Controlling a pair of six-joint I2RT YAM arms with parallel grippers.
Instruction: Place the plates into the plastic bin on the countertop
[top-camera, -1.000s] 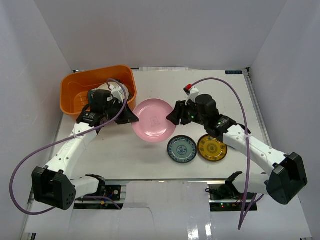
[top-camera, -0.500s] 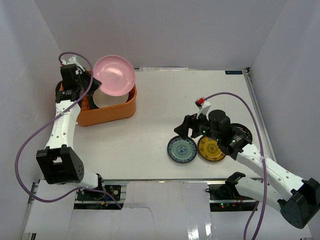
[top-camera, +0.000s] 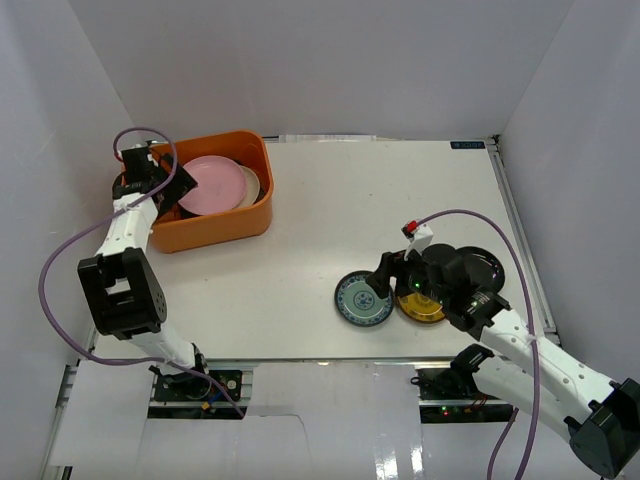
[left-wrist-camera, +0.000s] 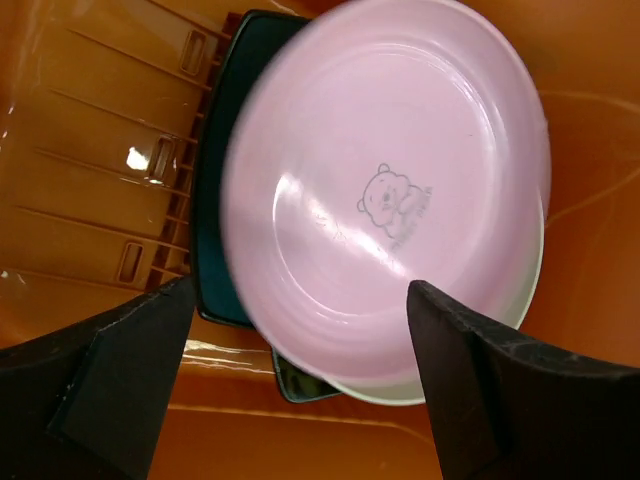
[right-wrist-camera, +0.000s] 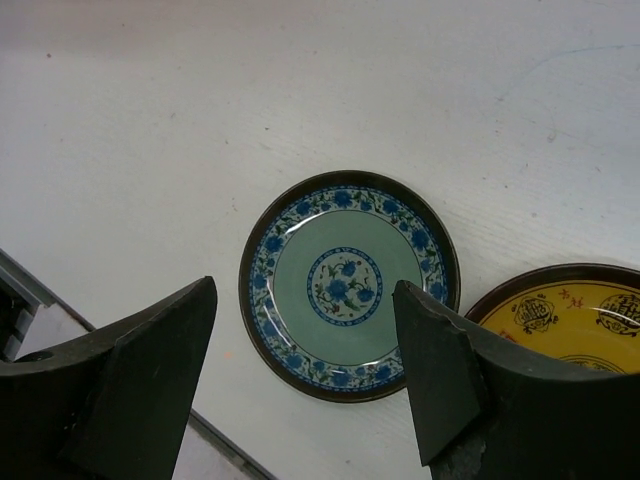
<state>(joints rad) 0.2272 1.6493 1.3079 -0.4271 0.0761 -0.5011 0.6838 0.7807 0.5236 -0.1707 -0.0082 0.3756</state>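
The orange plastic bin (top-camera: 212, 230) stands at the far left of the white countertop (top-camera: 330, 200). Inside it the pink round plate (top-camera: 215, 185) lies on top of a cream plate (top-camera: 252, 180). My left gripper (top-camera: 172, 186) hangs open over the bin's left end. In the left wrist view the pink plate (left-wrist-camera: 390, 190) covers a teal square plate (left-wrist-camera: 212, 200), the cream rim (left-wrist-camera: 420, 396) and a black square corner (left-wrist-camera: 295, 385). My right gripper (top-camera: 384, 274) is open just above the small blue-patterned plate (right-wrist-camera: 348, 285), with the yellow plate (top-camera: 422, 300) beside it and a black plate (top-camera: 482, 264) behind.
White walls close in the countertop on three sides. The bin's slotted floor (left-wrist-camera: 100, 150) shows bare left of the stacked plates. The table's near edge (right-wrist-camera: 120, 410) runs close below the blue-patterned plate.
My left arm carried the pink plate from the table's middle over the bin, opened, and the plate now lies in the bin. My right arm drew back over the blue-patterned plate.
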